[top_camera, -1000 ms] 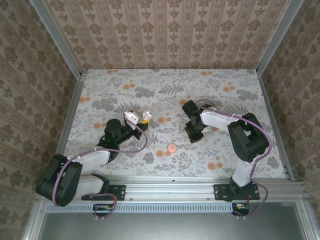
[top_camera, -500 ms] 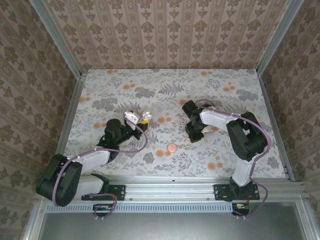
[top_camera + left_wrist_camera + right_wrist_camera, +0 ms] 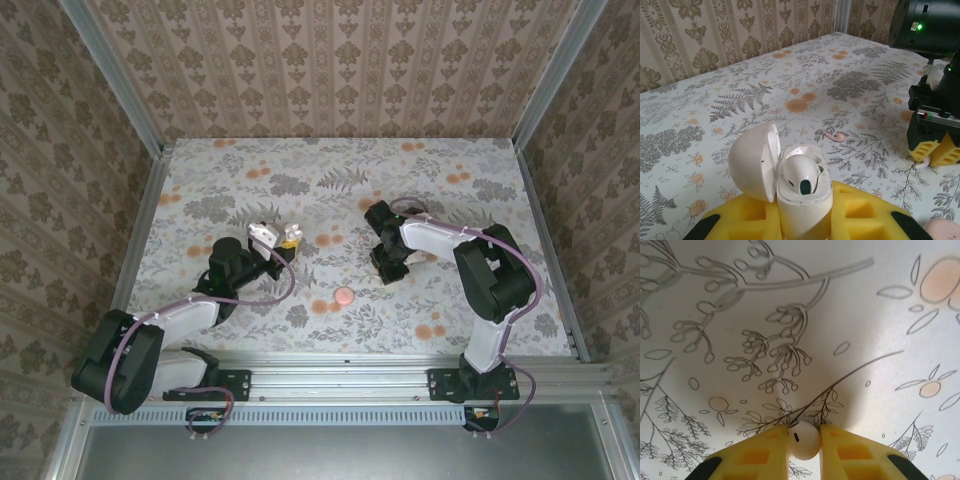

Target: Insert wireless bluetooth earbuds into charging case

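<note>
Left gripper [image 3: 805,225]: clenched on the charging case [image 3: 807,200]. The yellow pads press the lower body of the case from both sides. The case is white and stands upright. Its lid is hinged open and leans away to the left in the left wrist view.

First earbud [image 3: 801,175]: seated in the open case, its white rounded head up and a dark spot facing the camera. It sits just above and between the left pads. The slot beside it cannot be made out.

Right gripper [image 3: 385,270]: pointing down at the table [image 3: 300,170], right of centre and well apart from the left gripper. It is clamped on the second earbud [image 3: 803,441]. In the right wrist view the small white bud sits right at the tips of the two yellow fingers, touching both, over the fern print of the cloth. Whether the bud rests on the cloth or hangs just above it cannot be told.

Pink round object [image 3: 343,295]: lying flat on the table between the two grippers, nearer the bases, touching neither.
</note>
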